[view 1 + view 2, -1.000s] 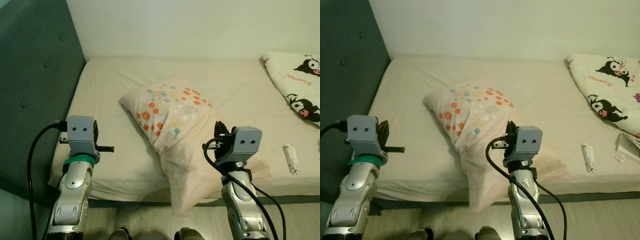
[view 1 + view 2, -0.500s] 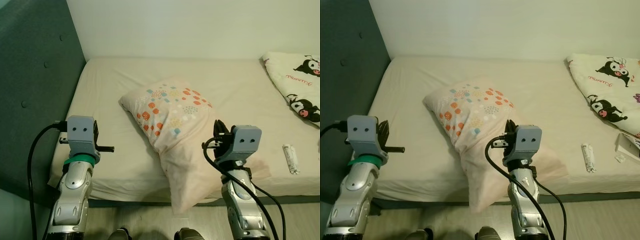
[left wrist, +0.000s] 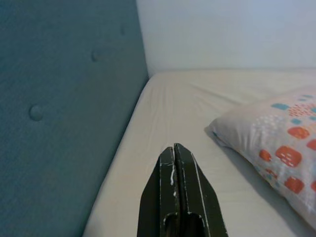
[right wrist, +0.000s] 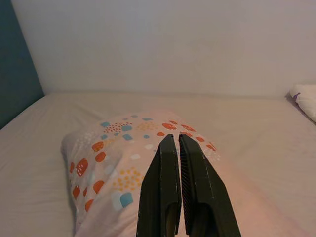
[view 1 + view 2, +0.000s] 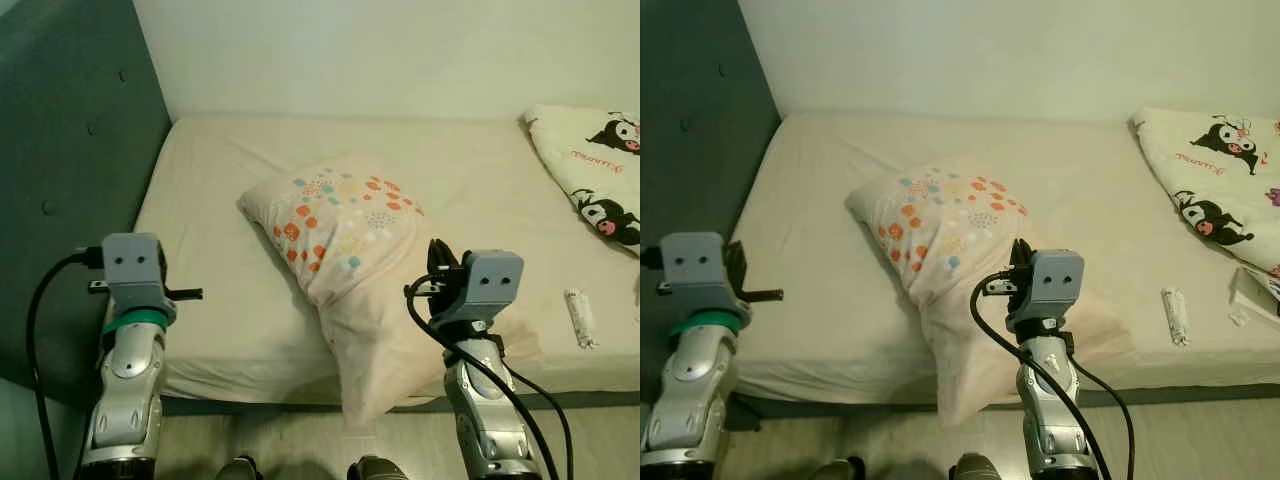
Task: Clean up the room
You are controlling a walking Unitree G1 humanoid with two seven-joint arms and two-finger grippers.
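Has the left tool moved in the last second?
Yes. The left tool has swung out to the robot's left, away from the pillow, toward the teal headboard; the pillow stays put.

Soft even light, sharp views — faint shadows

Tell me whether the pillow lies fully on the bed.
Not fully. The pillow lies slantwise on the mattress, its near end hanging over the front edge toward the floor.

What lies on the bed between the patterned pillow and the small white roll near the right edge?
Bare cream sheet separates the pink dotted pillow from the small white roll, in the right eye view.
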